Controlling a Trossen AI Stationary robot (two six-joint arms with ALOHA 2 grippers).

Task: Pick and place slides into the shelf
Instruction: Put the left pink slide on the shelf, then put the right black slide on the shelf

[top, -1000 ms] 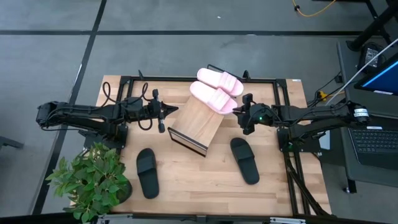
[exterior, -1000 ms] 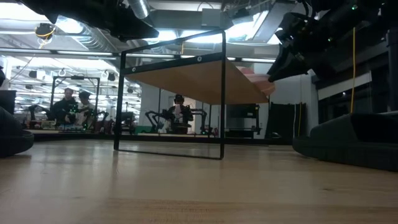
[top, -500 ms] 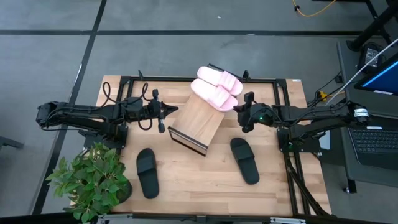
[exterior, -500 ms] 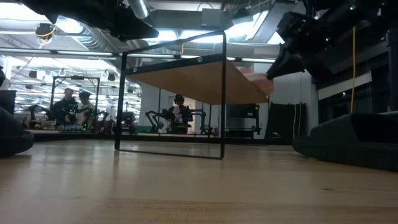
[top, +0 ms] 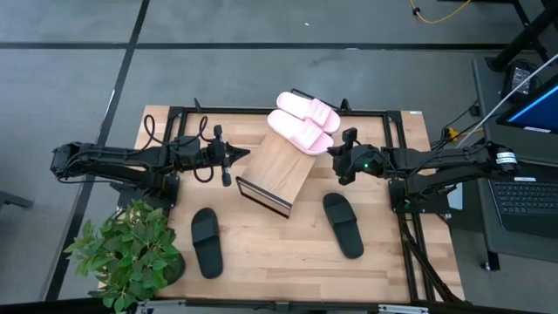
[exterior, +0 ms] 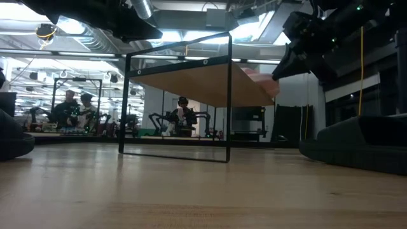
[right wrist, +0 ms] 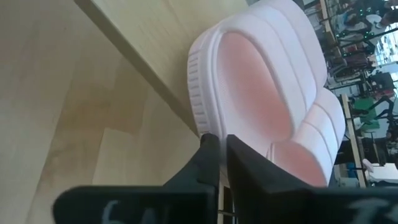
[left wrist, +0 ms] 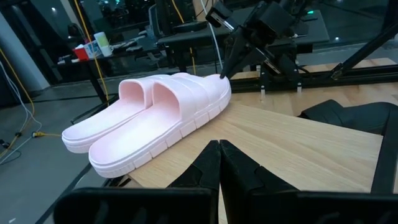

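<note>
Two pale pink slides [top: 302, 122] lie side by side on the upper far end of the slanted shelf [top: 272, 173], their soles on the board. One black slide [top: 207, 242] lies on the table near the front left, another [top: 343, 224] at the front right. My right gripper [top: 333, 150] is shut, with its tips at the nearer pink slide's end [left wrist: 217, 84]. My left gripper [top: 237, 158] is shut and hangs in the air beside the shelf's left edge, touching nothing. My right gripper has its shut fingertips [right wrist: 208, 146] against the sole rim [right wrist: 200, 118] of the nearer pink slide, at the rounded end that faces the table's right side. It comes from the right, slanting down. The slide lies flat on the shelf board.
A potted plant [top: 131, 253] stands at the table's front left corner. A black frame rail [top: 397, 157] runs around the table's back and sides. The shelf's dark lower lip [top: 261, 199] faces the front. People sit in the room behind [exterior: 70, 108].
The nearer pink slide has shifted a little up the shelf toward the far edge, with my right gripper's tips staying at its right end.
</note>
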